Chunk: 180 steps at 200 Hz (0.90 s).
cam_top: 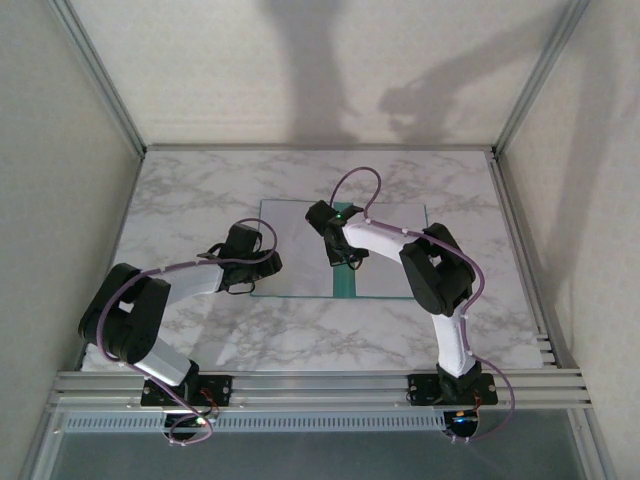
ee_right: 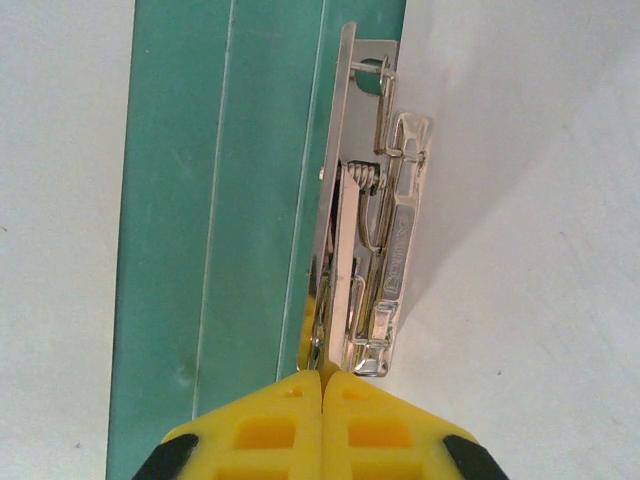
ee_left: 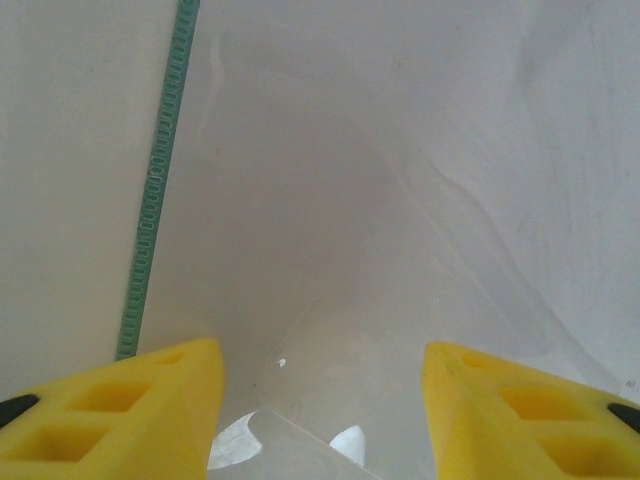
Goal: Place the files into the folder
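Teal folder (ee_right: 220,200), right claw (ee_right: 322,385) closed at its metal clip (ee_right: 375,230), embossing illegible

Top external: sat high, above and behind arm bases at frame bottom; looked down, far off; whole table (cam_top: 200,200) in frame.
Left wrist: very near; faced past left gripper (ee_left: 322,345) at lower corners, onto open folder.
Right wrist: very near; faced down on folder (ee_right: 220,200), right gripper (ee_right: 322,378) at bottom centre.
Shared with top view: teal folder spine, mid-frame.
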### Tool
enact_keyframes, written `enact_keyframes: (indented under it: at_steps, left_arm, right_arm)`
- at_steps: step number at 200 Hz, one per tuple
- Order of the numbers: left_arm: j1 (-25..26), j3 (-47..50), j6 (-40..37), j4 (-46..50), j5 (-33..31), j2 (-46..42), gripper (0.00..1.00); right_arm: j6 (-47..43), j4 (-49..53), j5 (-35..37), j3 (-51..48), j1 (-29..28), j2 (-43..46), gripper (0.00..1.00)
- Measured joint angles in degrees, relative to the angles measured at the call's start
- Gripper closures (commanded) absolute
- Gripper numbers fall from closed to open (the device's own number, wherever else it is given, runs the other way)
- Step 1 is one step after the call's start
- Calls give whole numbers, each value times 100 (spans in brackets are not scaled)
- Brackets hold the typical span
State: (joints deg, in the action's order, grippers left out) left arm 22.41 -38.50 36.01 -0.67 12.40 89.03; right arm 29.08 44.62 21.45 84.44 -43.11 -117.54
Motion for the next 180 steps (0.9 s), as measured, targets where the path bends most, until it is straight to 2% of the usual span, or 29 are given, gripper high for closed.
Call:
enact_keyframes:
  at_steps: [180]
  left_arm:
    - [-2, 2, 0, -20, 0, 7, 46]
  right_arm:
    - [-76, -181, -11, -151, 11, 0, 100]
